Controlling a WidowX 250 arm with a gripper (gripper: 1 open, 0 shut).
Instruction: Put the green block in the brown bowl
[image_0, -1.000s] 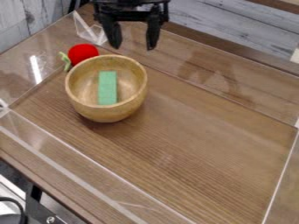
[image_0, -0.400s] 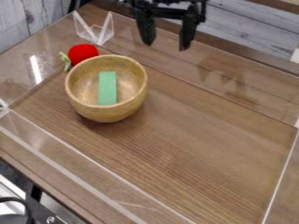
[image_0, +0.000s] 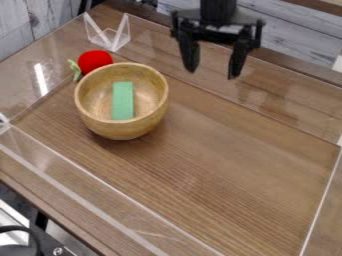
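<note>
A: Claw (image_0: 217, 60) check — two dark fingers spread wide apart, nothing between them, tips pointing straight down over bare table (image_0: 227, 150).

B: Where relative to the brown bowl (image_0: 94, 118)?

A: Behind it and off to the right in view, well apart from its rim. Not over the bowl at all.

B: Green block (image_0: 123, 99)?

A: Lying flat on the floor of the brown bowl, long axis running front to back, roughly centred. Nothing touching it.

B: So why is the claw empty and off to the side?

A: My read: the block is in, so the placement looks done. An empty claw spread wide and clear of the bowl fits a finished drop, not a pick.

B: Arm pose?

A: Wrist vertical, hanging well above the tabletop near the back edge.

B: Anything else near the bowl?

A: Red toy fruit (image_0: 94, 61) just behind its left rim, close, can't tell if touching.
</note>
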